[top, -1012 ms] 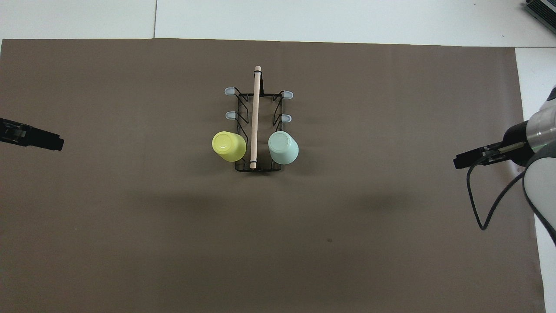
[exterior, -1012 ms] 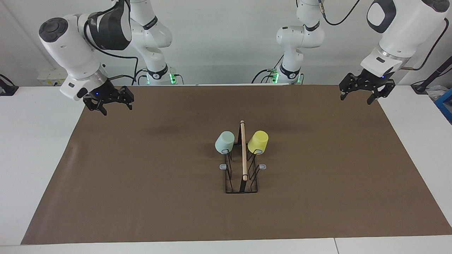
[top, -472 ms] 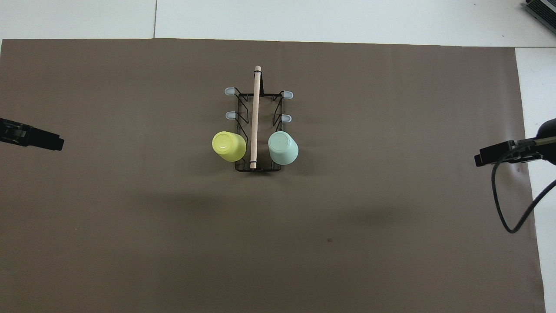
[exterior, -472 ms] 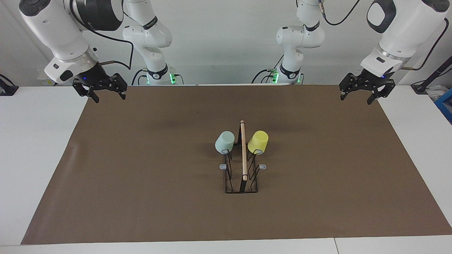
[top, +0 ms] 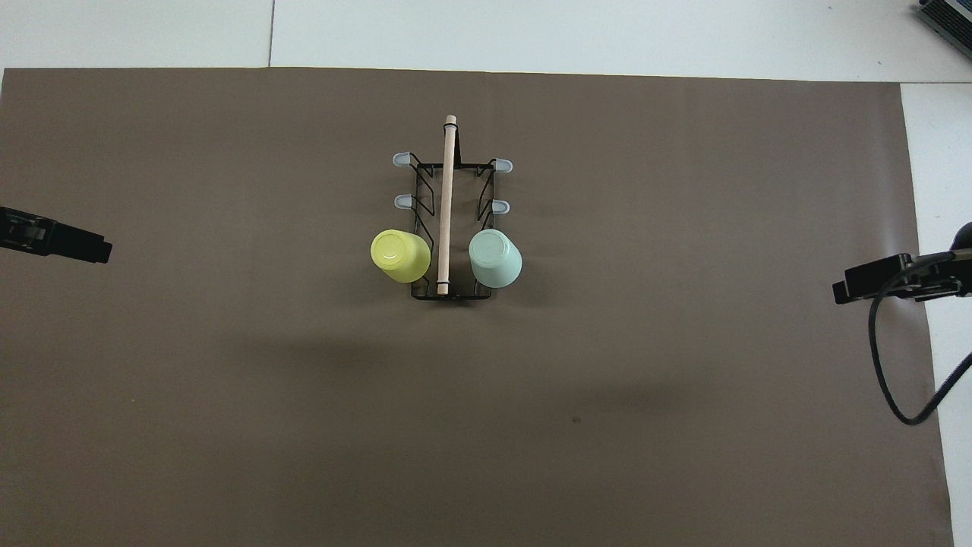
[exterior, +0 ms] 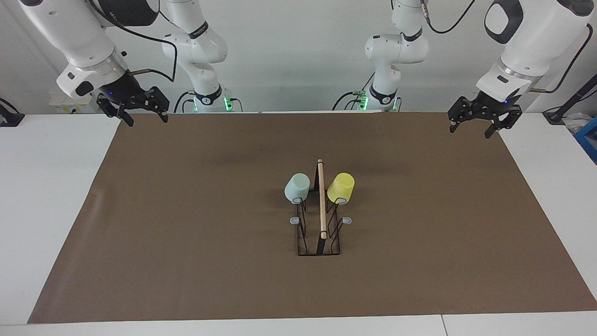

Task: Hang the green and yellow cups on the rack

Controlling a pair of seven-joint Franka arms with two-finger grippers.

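You see the green cup (exterior: 296, 187) and yellow cup (exterior: 341, 187) hung mouth-down on the rack (exterior: 320, 233), while the left gripper (exterior: 480, 125) and right gripper (exterior: 141, 115) hang empty, fingers apart, over the worktop's two ends.

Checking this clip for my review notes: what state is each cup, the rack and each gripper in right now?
green cup: upside down, hung on a rack prong nearest the robots.
yellow cup: upside down, hung on the matching prong across the rod.
rack: upright on the brown mat, four prongs bare.
left gripper: open, empty, raised over the mat's side.
right gripper: open, empty, raised over the mat's side.
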